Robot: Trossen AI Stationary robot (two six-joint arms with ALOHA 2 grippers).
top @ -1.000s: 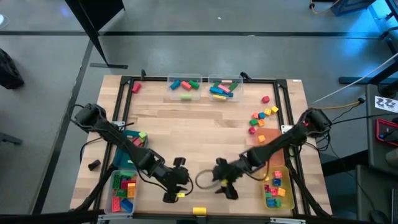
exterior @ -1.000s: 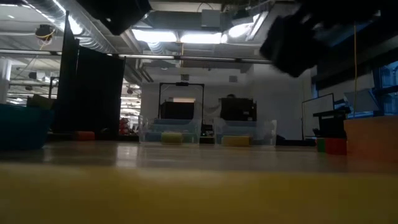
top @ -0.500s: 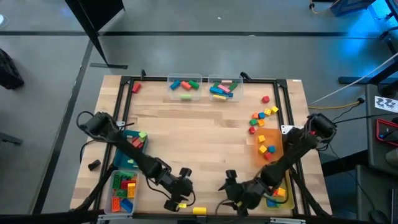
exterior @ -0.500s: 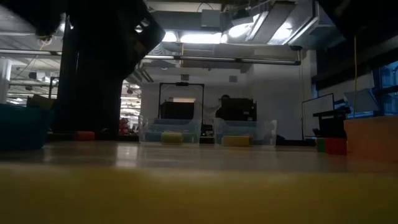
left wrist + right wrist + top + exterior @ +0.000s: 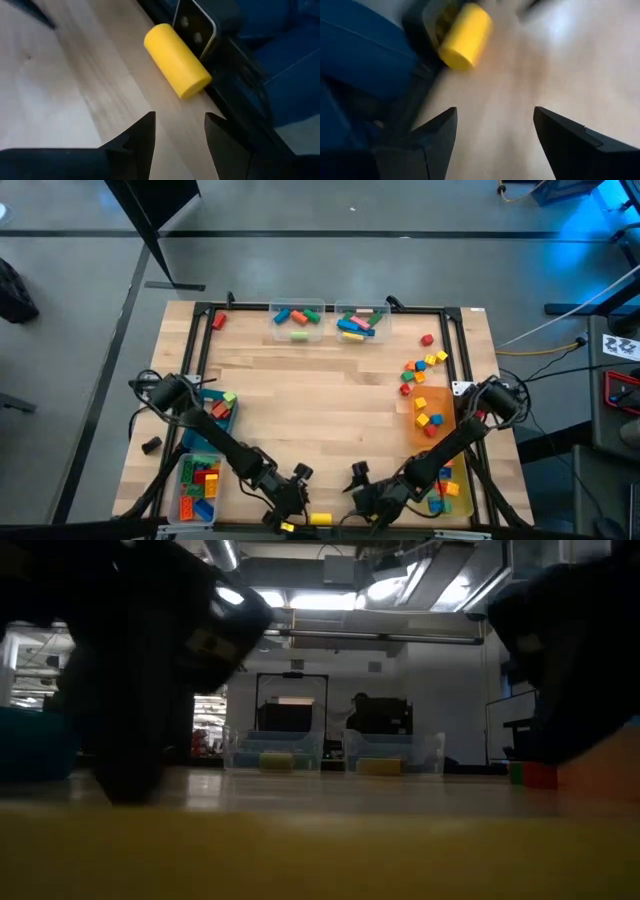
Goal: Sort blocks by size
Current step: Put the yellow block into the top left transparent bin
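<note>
1. High view: straight down over the whole table (image 5: 320, 395), both arms in frame.
2. Low view: at tabletop height, level across the table (image 5: 320, 840) toward the far bins (image 5: 335, 752) and room.
3. Both wrist views: close above the near edge, sharing one yellow cylinder (image 5: 177, 61) (image 5: 465, 36).

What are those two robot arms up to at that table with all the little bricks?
Both arms are bent down at the table's near edge. The left gripper and right gripper are open and empty, each facing a yellow cylinder lying against the frame. Small loose blocks sit near the right side, and others lie in the clear bins at the far edge.
</note>
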